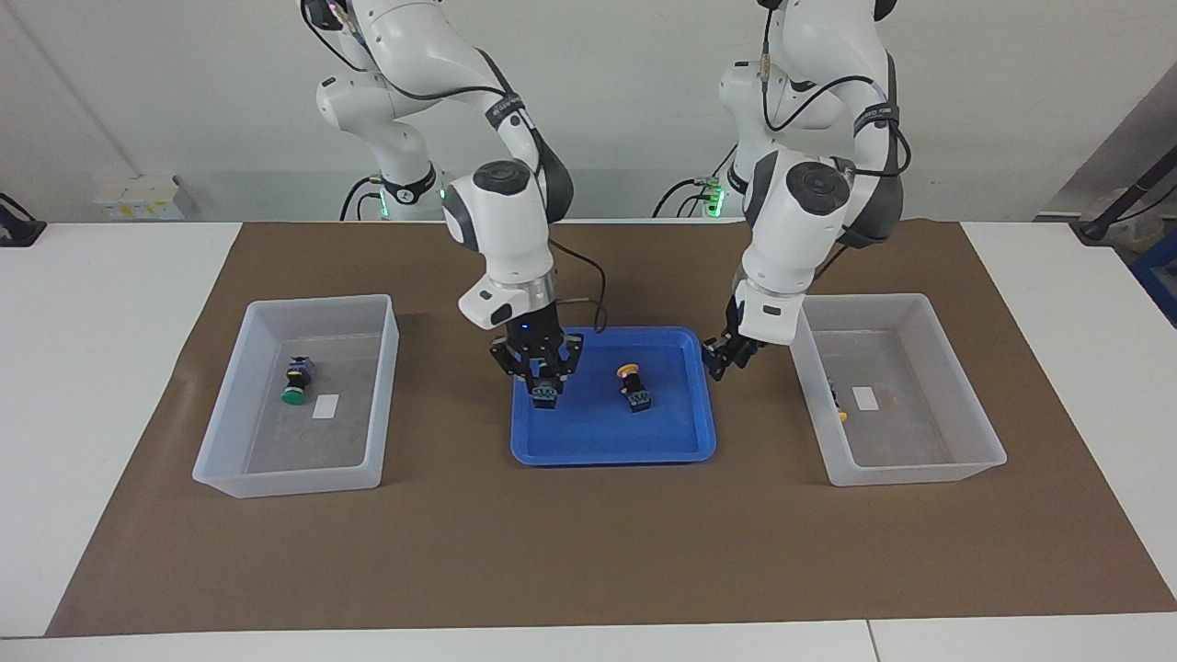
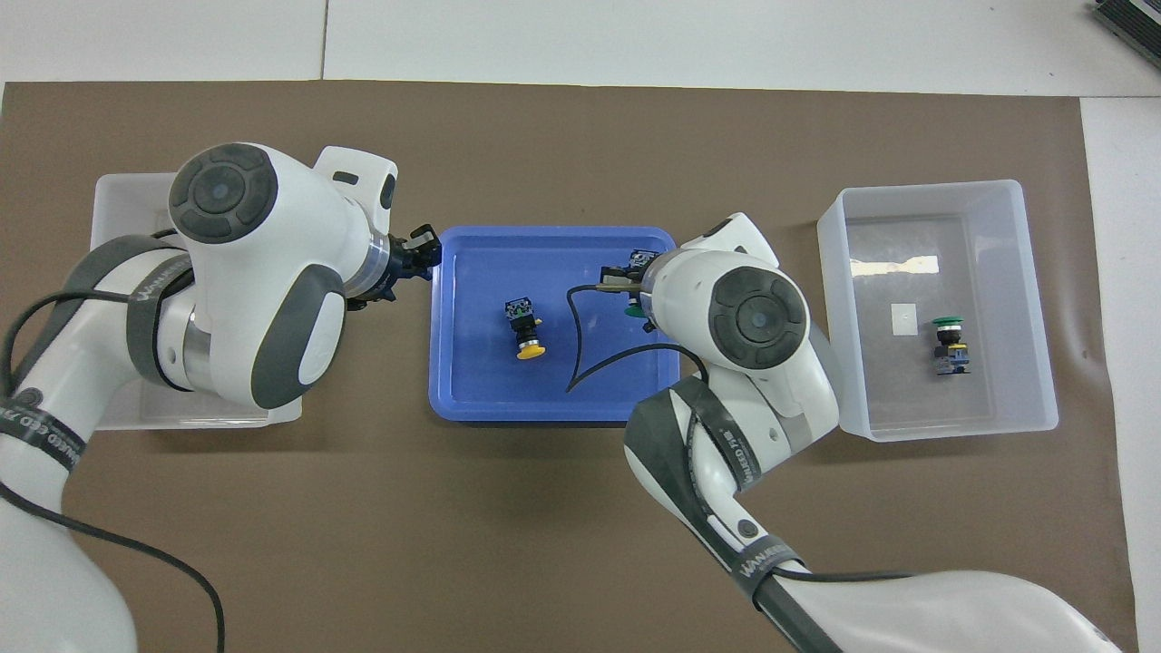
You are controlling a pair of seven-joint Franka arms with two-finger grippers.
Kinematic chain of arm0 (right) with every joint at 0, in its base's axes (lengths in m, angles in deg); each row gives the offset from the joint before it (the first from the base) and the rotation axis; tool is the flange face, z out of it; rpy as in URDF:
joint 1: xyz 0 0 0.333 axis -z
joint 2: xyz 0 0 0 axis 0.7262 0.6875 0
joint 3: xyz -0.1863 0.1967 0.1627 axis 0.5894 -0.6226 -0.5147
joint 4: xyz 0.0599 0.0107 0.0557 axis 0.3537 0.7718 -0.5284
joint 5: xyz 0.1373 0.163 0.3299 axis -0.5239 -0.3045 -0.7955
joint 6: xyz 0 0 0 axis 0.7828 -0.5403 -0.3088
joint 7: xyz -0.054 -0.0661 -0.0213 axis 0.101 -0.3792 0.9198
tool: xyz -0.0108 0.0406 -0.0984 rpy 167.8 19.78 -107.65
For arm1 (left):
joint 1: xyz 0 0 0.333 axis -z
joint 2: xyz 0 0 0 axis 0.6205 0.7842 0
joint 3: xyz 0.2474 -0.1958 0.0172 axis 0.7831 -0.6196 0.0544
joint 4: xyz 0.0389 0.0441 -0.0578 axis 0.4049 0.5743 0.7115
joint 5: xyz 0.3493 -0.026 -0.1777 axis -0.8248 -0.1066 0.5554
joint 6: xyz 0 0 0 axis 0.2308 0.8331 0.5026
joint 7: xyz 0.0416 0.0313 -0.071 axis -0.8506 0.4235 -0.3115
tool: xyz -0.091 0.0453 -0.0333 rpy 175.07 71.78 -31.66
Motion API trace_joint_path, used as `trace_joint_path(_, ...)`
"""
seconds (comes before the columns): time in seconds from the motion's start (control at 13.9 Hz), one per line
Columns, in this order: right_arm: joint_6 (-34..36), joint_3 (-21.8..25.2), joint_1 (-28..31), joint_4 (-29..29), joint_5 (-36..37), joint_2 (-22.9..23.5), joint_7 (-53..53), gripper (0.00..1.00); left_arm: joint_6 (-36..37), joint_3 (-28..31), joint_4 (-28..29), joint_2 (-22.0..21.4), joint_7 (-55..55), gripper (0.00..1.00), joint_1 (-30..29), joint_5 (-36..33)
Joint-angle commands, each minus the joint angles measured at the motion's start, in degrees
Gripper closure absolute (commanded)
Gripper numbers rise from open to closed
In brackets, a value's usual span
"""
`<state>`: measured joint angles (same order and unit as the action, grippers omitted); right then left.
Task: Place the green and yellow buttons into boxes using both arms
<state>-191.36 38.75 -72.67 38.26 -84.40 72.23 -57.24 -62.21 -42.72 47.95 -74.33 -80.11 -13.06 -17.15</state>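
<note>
The scene is bright and lit evenly, with soft white light that seems to come from above. Shadows are short and soft: a dim one lies on the brown mat (image 1: 588, 542) under the nearer rim of the blue tray (image 1: 613, 452), and another beside each clear box (image 1: 290, 478). In the overhead view a pale glare streak shows on the floor of the box (image 2: 893, 265) at the right arm's end. The white arm shells (image 2: 272, 227) carry mild highlights and none is burnt out. Both views are sharp, with no motion blur. Straight table edges stay straight near the borders, so distortion is little.
</note>
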Motion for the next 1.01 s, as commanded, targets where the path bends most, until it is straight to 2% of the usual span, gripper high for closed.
trace_joint_path(0.0, -0.3, -0.5, 3.9, 9.2, 0.9, -8.1, 2.4, 1.0, -4.7, 0.9, 2.8, 0.1, -2.3, 0.49, 3.0, 0.8)
trace_joint_path(0.29, 1.0, -0.5, 11.7, 15.2, 0.8, -15.0, 12.0, 1.0, -7.8, 1.1, 3.8, 2.5, -2.6, 0.49, 5.9, 0.1)
trace_joint_path(0.43, 2.1, -0.5, 15.3, 16.8, 0.8, -17.2, 18.4, 1.0, -10.2, 1.2, 3.7, 6.0, -2.6, 0.48, 8.8, -3.3)
trace_joint_path(0.79, 4.0, -0.5, 23.3, 17.1, -0.8, -18.4, 33.1, 1.0, -11.5, 1.1, 3.6, 7.2, -2.5, 0.47, 10.1, -4.4)
trace_joint_path(0.93, 3.9, -0.5, 25.4, 17.7, -3.1, -18.2, 38.4, 1.0, -12.1, 1.1, 3.3, 7.2, -2.5, 0.39, 10.6, -4.3)
